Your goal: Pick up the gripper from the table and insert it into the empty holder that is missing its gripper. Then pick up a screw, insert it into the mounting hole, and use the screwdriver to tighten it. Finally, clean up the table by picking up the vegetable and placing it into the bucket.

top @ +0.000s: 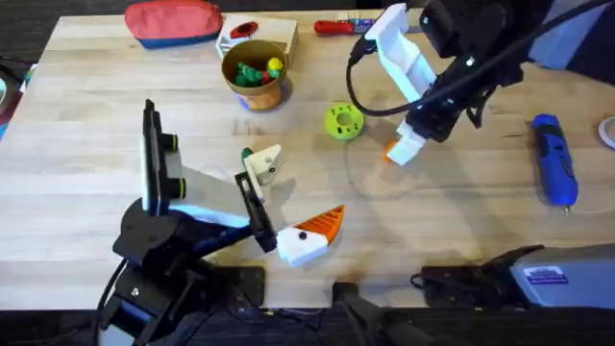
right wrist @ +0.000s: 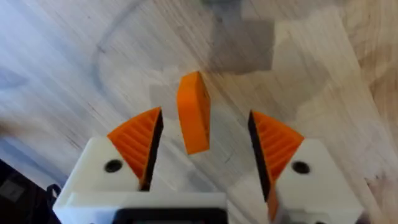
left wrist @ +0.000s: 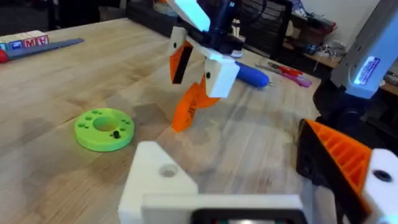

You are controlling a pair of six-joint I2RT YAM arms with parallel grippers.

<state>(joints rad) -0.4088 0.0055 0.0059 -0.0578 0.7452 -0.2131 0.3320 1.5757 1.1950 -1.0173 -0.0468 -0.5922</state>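
Overhead view: right gripper (top: 400, 152) hanging over wooden desk (top: 461, 221), just right of light green round disc with holes (top: 343, 121). Right wrist view: its orange ribbed pads (right wrist: 138, 142) standing wide, small loose orange plastic wedge (right wrist: 193, 112) lying between them on desk, touching neither. Left gripper (top: 288, 207) sitting below disc, spread wide; one finger showing white wedge-shaped holder (left wrist: 163, 180) lacking orange tip, small dark mounting hole (left wrist: 168, 171) in its face. Chunky blue power screwdriver (top: 554, 160) lying far right of disc. Tan-orange bucket (top: 255, 74) standing upper left of disc.
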